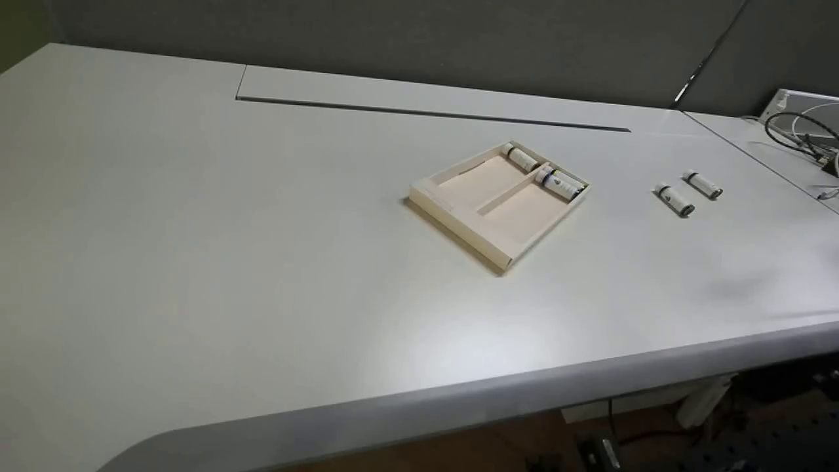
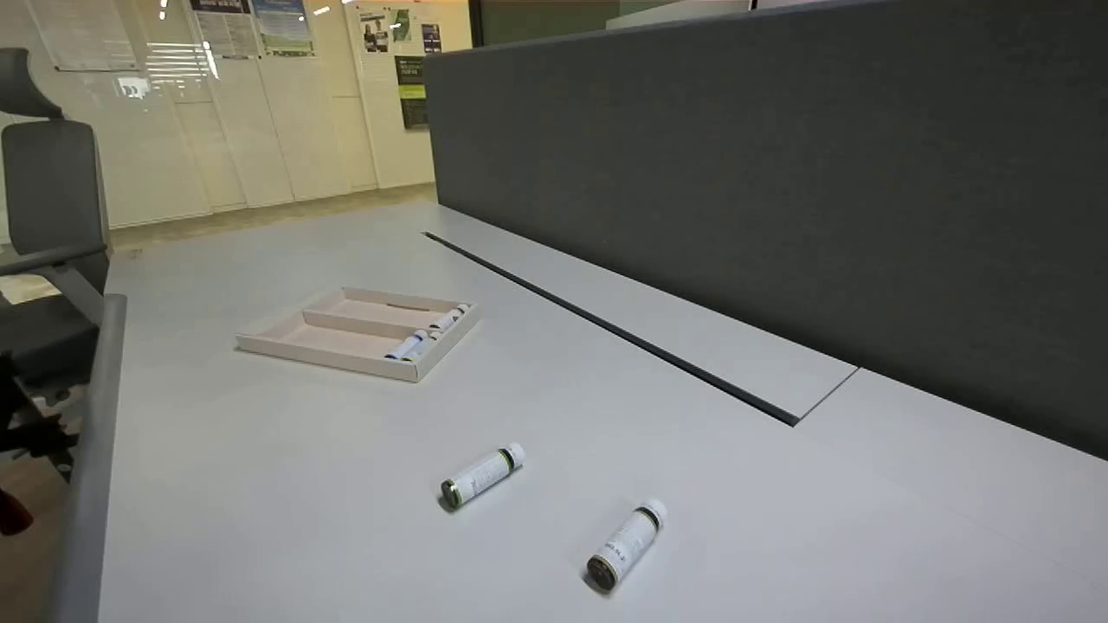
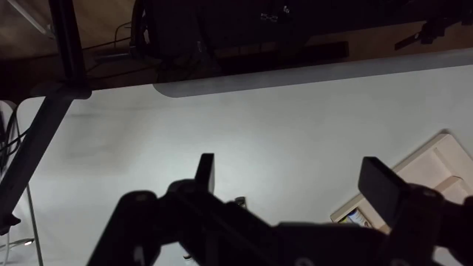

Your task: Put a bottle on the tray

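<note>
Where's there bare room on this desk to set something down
In an exterior view, the widest bare desk stretches from the tray to the picture's left; another patch lies between tray and grey edge. It's tighter by the loose bottles, and crowded by the cables and along the tray's side holding more bottles.

The tray (image 1: 467, 211) sits on the desk (image 1: 216, 262), and in an exterior view there's a bottle (image 1: 522, 158) across the back end of its left compartment (image 1: 488, 181). Right compartment (image 1: 526, 213) has at least one bottle (image 1: 558, 184) at its back end too, can't tell if it's two from where I'm standing. Off to the right a loose bottle (image 1: 674, 200) lies near another bottle (image 1: 702, 185), not touching. Partition (image 1: 393, 39) behind the desk, cables (image 1: 818, 156) way over right.
</note>
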Available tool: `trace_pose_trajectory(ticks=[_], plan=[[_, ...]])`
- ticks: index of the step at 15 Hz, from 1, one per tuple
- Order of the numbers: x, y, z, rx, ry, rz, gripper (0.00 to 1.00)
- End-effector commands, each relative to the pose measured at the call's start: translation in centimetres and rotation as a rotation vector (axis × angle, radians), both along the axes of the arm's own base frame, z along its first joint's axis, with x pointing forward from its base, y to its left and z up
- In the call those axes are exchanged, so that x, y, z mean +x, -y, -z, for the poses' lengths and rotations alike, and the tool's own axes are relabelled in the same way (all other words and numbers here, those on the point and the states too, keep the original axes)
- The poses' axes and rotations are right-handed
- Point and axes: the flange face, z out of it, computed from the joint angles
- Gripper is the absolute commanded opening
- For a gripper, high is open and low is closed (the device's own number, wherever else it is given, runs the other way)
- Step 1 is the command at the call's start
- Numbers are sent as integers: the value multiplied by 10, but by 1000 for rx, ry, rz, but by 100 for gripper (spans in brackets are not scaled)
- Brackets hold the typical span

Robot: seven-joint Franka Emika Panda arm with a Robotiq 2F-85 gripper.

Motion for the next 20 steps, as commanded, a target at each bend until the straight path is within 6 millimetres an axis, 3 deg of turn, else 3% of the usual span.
trace_pose_trajectory(ticks=[1, 5, 9, 11, 14, 15, 17, 20], plan=[[0, 0, 0, 0, -1, 0, 100], [34, 32, 31, 1, 99, 107, 100], [73, 59, 89, 15, 169, 126, 100], [94, 68, 119, -10, 196, 129, 100], [129, 71, 146, -53, 244, 167, 100], [105, 66, 142, -33, 230, 125, 100], [120, 68, 156, -47, 230, 132, 100], [126, 70, 155, -53, 234, 135, 100]])
